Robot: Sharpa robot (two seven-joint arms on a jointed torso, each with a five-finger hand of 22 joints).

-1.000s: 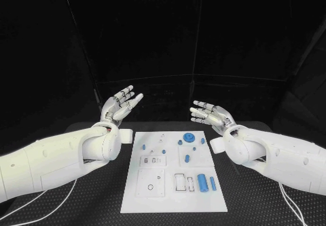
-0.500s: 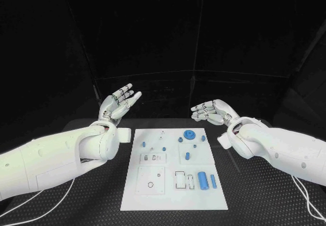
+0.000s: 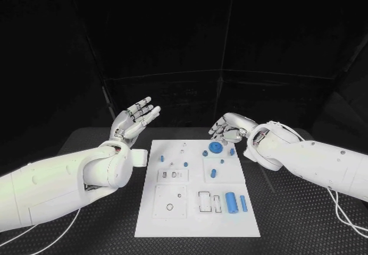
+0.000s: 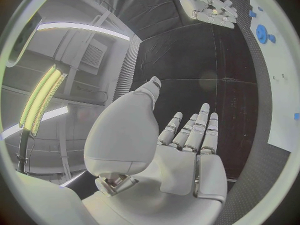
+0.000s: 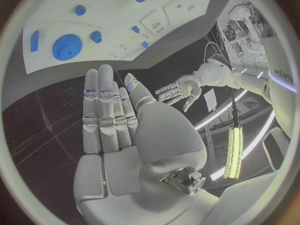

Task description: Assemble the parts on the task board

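Note:
The white task board (image 3: 192,223) lies in the middle of the black table. A round blue disc (image 3: 215,147) sits at its far end, with small blue pegs (image 3: 206,153) around it. A thick blue cylinder (image 3: 230,202) and a thin blue bar (image 3: 243,203) lie near the front right. My right hand (image 3: 228,128) hovers just beyond the disc, fingers bent and together, holding nothing. My left hand (image 3: 136,119) is raised past the board's far left corner, palm inward, fingers spread and empty. The right wrist view has my right hand (image 5: 115,120) before the board (image 5: 112,15) and the disc (image 5: 67,46).
White inset plates with cut-outs (image 3: 170,202) take up the board's near half. Black table surface (image 3: 92,234) runs along both sides of the board. Dark curtains close off the back. The left wrist view has my left hand (image 4: 181,145) and, far off, my right hand (image 4: 206,5).
My right hand has swung left and down from the board's right side to just beyond the blue disc. The left hand has stayed raised and spread.

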